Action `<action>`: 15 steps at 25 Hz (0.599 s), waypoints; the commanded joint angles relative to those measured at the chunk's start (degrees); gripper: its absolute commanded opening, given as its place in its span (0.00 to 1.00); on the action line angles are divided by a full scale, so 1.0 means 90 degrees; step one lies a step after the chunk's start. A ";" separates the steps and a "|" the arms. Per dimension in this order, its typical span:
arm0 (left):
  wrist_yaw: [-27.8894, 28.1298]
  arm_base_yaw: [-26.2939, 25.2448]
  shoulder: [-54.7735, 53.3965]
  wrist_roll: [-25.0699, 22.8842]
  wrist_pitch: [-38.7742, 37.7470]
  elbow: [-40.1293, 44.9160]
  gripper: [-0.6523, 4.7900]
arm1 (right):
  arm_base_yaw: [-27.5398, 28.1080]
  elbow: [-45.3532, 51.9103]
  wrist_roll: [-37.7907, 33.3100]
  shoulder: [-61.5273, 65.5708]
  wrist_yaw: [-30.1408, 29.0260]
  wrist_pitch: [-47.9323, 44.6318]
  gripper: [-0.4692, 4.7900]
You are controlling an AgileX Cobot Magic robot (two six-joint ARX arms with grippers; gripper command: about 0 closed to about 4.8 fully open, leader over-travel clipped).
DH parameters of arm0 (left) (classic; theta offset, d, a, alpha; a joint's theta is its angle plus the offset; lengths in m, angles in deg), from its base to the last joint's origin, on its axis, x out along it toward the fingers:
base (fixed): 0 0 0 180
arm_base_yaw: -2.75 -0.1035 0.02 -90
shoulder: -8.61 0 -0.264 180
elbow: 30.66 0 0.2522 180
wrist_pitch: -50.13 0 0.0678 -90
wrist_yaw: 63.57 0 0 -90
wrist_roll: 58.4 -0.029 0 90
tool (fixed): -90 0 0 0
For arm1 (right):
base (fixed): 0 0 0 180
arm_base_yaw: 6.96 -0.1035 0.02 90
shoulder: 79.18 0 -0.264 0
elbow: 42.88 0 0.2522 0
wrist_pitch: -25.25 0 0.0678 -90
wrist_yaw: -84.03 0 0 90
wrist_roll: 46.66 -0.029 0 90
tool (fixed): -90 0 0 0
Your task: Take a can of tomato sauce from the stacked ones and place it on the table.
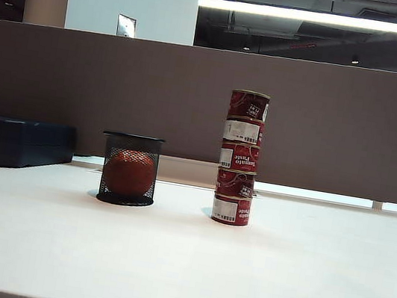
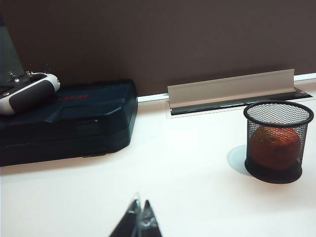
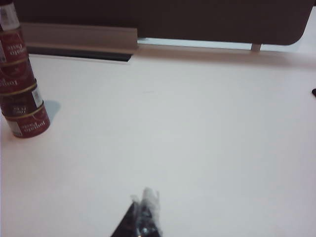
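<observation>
Several small red tomato sauce cans stand in one upright stack (image 1: 239, 159) on the white table (image 1: 290, 284), right of centre in the exterior view. The top can (image 1: 248, 105) has a silvery-gold rim. The right wrist view shows the lower cans of the stack (image 3: 20, 94) far off to one side of my right gripper (image 3: 144, 200), which is shut and empty low over the table. My left gripper (image 2: 140, 210) is also shut and empty over bare table; no cans show in its view. Neither gripper appears in the exterior view.
A black wire-mesh cup (image 1: 129, 168) holding an orange-red ball (image 1: 129, 174) stands left of the stack. A dark case (image 2: 74, 118) with a white and black remote (image 2: 27, 91) lies far left. A brown-grey divider panel (image 1: 191, 102) closes the back, with a metal flap (image 2: 232, 89) at its foot.
</observation>
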State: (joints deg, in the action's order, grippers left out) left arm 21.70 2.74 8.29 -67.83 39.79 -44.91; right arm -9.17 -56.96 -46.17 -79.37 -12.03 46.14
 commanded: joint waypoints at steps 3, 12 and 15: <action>-0.0078 -0.0010 -0.0005 0.0010 0.0053 -0.0015 0.11 | -0.0010 -0.0029 -0.0221 0.0002 -0.0175 -0.0736 0.07; -0.0998 -0.0007 -0.0005 0.0148 0.0053 -0.0015 0.11 | -0.0049 -0.0306 -0.0731 0.0002 -0.0340 -0.0935 0.07; -0.1348 -0.0007 -0.0005 0.0146 0.0051 -0.0015 0.11 | -0.0046 -0.0782 -0.0731 0.0032 -0.0316 -0.0376 0.07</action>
State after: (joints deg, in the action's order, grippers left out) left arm 11.25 2.74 8.29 -66.52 39.79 -44.91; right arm -9.52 -62.66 -52.64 -79.23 -14.83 41.12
